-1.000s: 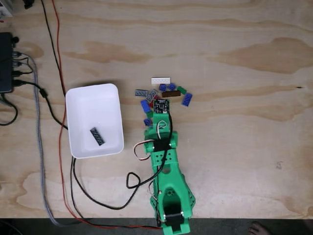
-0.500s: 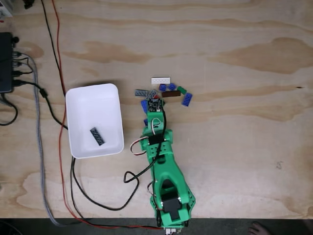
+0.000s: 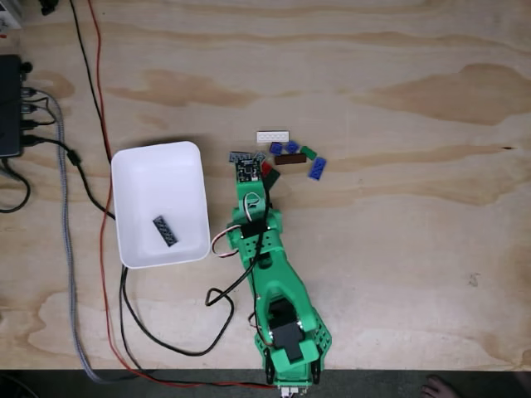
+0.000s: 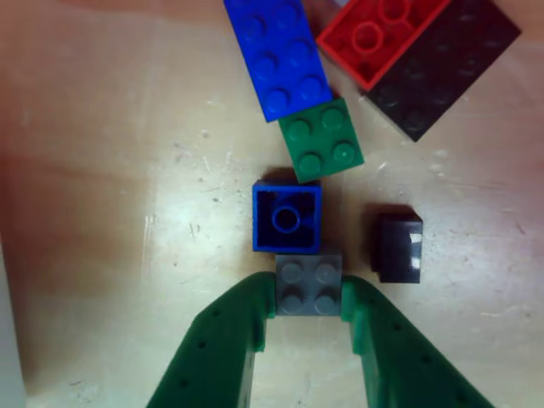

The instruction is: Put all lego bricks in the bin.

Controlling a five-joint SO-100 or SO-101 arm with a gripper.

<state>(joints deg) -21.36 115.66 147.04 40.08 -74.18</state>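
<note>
The green two-finger gripper [image 4: 309, 299] is squeezing a small grey square plastic brick [image 4: 308, 284]. It should lift straight up, not bumping the blue upside-down brick [image 4: 287, 218] touching it.

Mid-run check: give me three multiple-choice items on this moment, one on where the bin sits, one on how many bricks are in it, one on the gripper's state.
1. In the fixed view, the bin lies where from the arm?
A. left
B. right
C. beneath it

2. How many bricks lie in the bin?
A. none
B. one
C. four

3. In the other view, the gripper is
A. wide open over bare wood
B. closed around a grey brick
C. holding a red brick

Answers: 1 A, the white tray is left of the green arm. 2 B, a single dark grey brick lies inside. 3 B, both green fingers flank the small grey brick.
</note>
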